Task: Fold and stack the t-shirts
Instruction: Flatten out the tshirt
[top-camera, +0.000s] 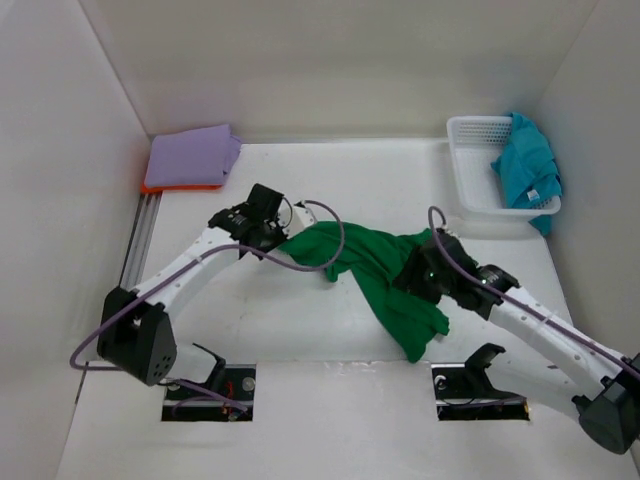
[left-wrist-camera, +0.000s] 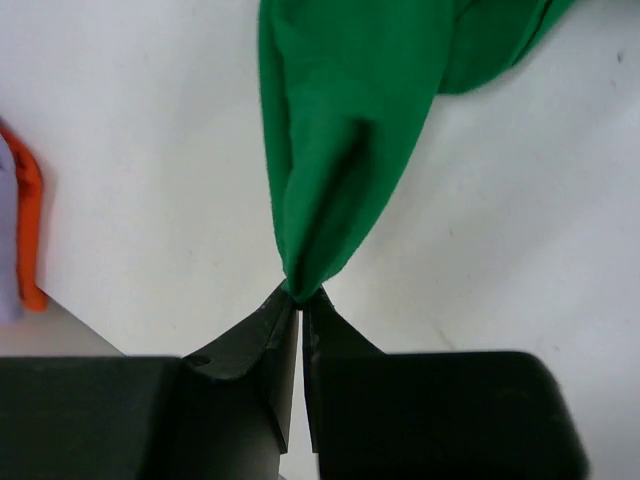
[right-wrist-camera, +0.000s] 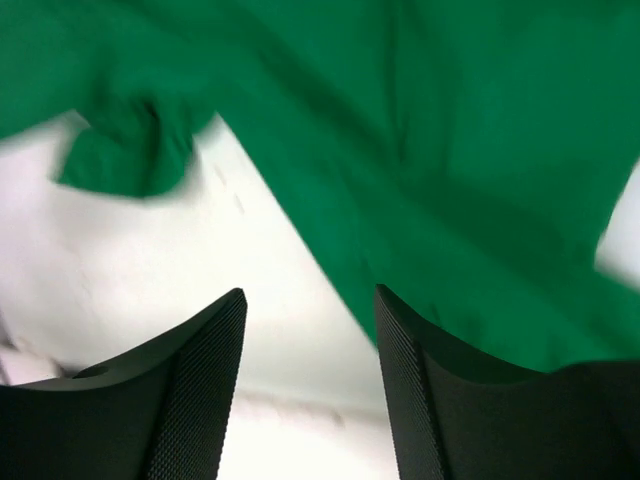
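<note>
Looking at a soft, rumpled green t-shirt (top-camera: 375, 270) strung out in a crumpled band across the middle of the smooth white worktop (top-camera: 300, 340), running from centre-left down toward the lower right. Bunched to a narrow point at its left end and pinched tight in the left pincer (left-wrist-camera: 300, 300), black fingers pressed together on the fold. Right pincer (right-wrist-camera: 310, 295) spread wide, knurled black pads on show, worktop visible through the gap, green cloth just past the tips. Over in the upper left corner, a lavender t-shirt (top-camera: 192, 155) folded into a neat flat rectangle, sitting right on a folded orange t-shirt (top-camera: 180, 187) with only a thin edge peeking out. Upper right, a white plastic mesh basket (top-camera: 470, 175) with an unfolded teal t-shirt (top-camera: 527, 165) slumped over its right rim.
</note>
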